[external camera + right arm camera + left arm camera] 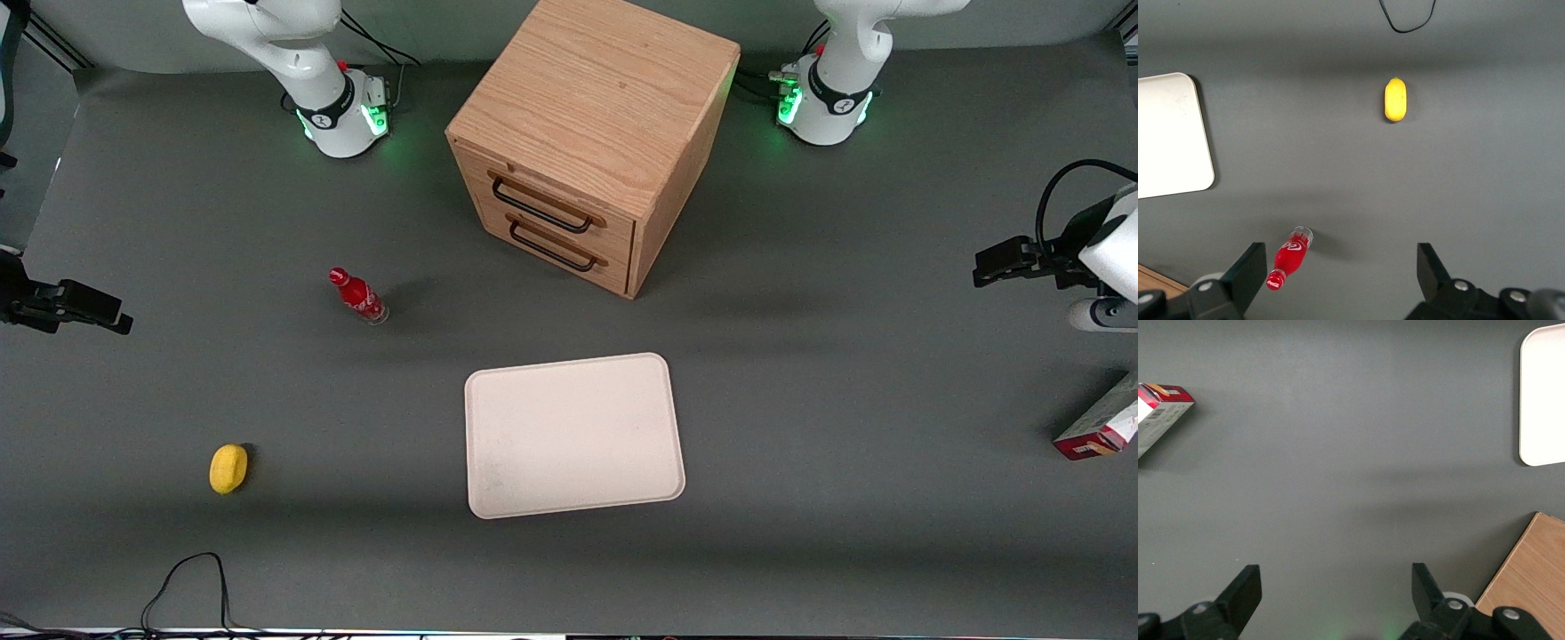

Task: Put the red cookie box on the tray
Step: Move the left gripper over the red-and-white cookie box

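One red cookie box [1101, 429] slantwise at the working arm's end, gripper [1335, 587] above bare table (fingers apart).

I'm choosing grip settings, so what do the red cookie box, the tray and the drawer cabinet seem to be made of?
Red cookie box: likely printed cardboard, with sharp folded edges and flat printed panels.
Tray: matte cream, plastic or similar; smooth, with rounded corners and a low moulded rim.
Drawer cabinet: light wood or veneer with visible grain; its dark handles look like metal.
The gripper hangs open above bare table.
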`<action>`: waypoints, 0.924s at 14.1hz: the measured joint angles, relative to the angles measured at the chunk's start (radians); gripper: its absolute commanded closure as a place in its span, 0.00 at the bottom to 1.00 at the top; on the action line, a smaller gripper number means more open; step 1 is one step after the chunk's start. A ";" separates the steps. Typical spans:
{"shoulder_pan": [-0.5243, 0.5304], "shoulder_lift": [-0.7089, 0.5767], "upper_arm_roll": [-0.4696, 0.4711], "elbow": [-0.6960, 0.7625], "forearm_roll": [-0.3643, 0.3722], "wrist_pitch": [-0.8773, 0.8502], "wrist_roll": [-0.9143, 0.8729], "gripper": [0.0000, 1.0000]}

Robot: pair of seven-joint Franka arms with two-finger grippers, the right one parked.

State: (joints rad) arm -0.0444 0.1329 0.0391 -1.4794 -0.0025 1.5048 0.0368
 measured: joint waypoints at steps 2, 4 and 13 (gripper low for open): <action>0.000 0.000 0.000 0.000 0.000 0.000 0.000 0.00; 0.000 0.000 0.000 0.000 0.000 0.000 0.000 0.00; 0.159 0.024 0.015 -0.002 0.055 0.013 0.226 0.00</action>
State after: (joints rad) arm 0.1148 0.1566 0.0541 -1.4819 0.0522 1.5180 0.2623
